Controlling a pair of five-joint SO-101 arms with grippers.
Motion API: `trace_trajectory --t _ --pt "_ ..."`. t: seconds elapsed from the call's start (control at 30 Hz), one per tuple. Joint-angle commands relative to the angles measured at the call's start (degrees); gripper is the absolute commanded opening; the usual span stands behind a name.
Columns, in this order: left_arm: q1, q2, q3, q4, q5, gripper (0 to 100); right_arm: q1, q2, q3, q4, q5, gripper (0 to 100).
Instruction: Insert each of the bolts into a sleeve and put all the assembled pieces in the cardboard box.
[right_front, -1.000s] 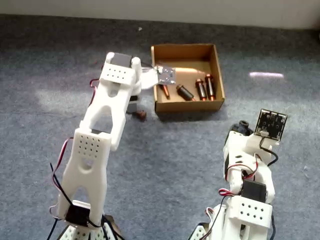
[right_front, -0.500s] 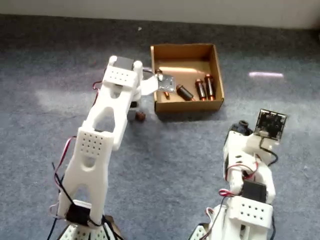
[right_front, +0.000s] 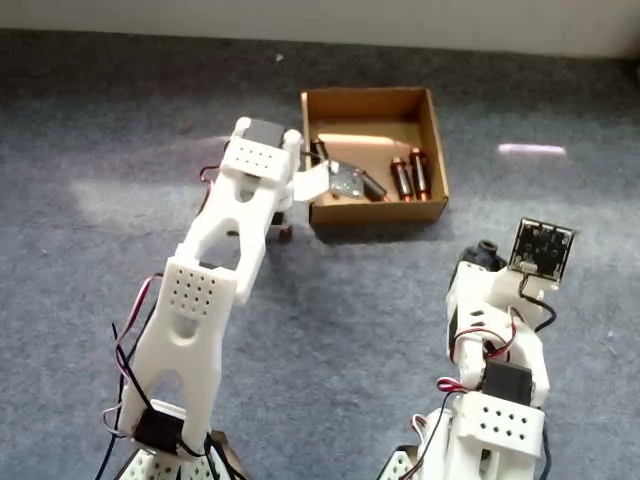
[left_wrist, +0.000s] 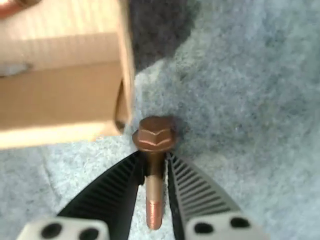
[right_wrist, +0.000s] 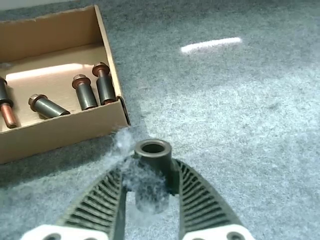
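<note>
- Over to the left arm (right_front: 215, 260), stretched out across the grey carpeted tabletop (right_front: 340, 330) towards its far edge.
- The left hand (left_wrist: 154, 157) is clamped on a copper-coloured hex-head bolt (left_wrist: 154, 134), with a ribbed black finger pressed against each side of the shank.
- The hex head pokes out past the fingertips and the threaded end points back between the fingers.
- That bolt sits just outside a corner of the open brown cardboard box (left_wrist: 65, 90), head very near the wall. Whether it rests on the tabletop or hangs just above it, I can't tell.
- The box (right_front: 437, 150) lies close to the far edge, roughly midway along it.
- Inside, four assembled bolt-and-sleeve pieces (right_wrist: 84, 92) lie flat on the box floor: two side by side against the wall facing the right arm, one tilted next to them, one more at the other end.
- Now the right arm (right_front: 497, 330), folded back towards the tabletop's near right corner, well apart from the box.
- The right hand (right_wrist: 148, 175) grips a dark grey cylindrical metal sleeve (right_wrist: 152, 150), squeezed between both fingers, with the open bore facing the wrist camera.
- A blurry grey smudge covers part of that sleeve's side.
</note>
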Motion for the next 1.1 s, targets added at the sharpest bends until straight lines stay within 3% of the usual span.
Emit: trace_trajectory --t 0.0,0.33,0.57,0.83,1.07 --pt "3.7 -0.1 -0.2 0.0 -0.2 1 -0.6 -1.1 -0.9 -1.8 0.8 1.0" --pt "2.9 -10.7 0.5 1.8 19.2 1 -0.6 -1.1 -0.9 -1.5 0.8 1.0" --pt "3.6 -27.6 13.4 1.8 37.4 1 -2.2 -1.1 -0.9 -1.4 0.4 1.0" --pt "7.0 -49.5 29.8 1.4 48.6 1 -9.0 -1.2 -0.7 -1.4 0.3 1.0" --pt "10.4 -66.2 44.5 -11.7 58.5 1 -11.2 -1.2 -0.5 -1.4 0.3 0.9"
